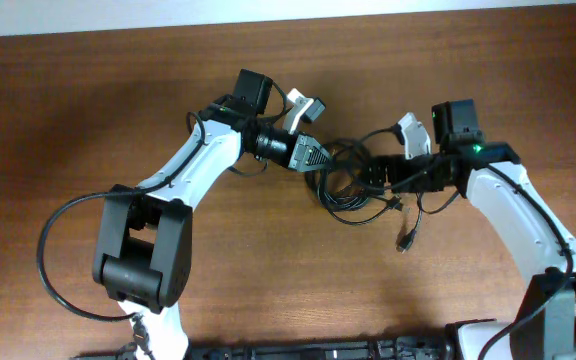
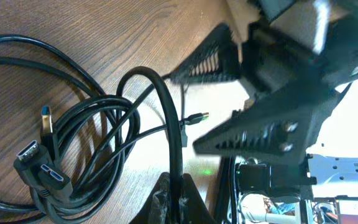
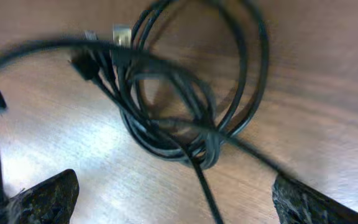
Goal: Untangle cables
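The cables (image 1: 353, 195) lie as a tangled black bundle on the wooden table between my two grippers. One loose plug end (image 1: 405, 241) trails toward the front. My left gripper (image 1: 318, 160) is at the bundle's left edge. In the left wrist view it (image 2: 178, 185) is shut on one black cable (image 2: 161, 99) that arches up from the coils (image 2: 86, 149); USB plugs (image 2: 39, 167) lie at the left. My right gripper (image 1: 376, 176) is at the bundle's right edge. In the right wrist view it (image 3: 176, 196) is open above the coils (image 3: 191, 118), with one strand (image 3: 205, 183) running between its fingers, untouched.
The wooden table (image 1: 118, 90) stretches all around the bundle. The right arm's fingers (image 2: 260, 118) loom close in the left wrist view. The arm bases and their thick wires (image 1: 53, 250) stand at the front edge.
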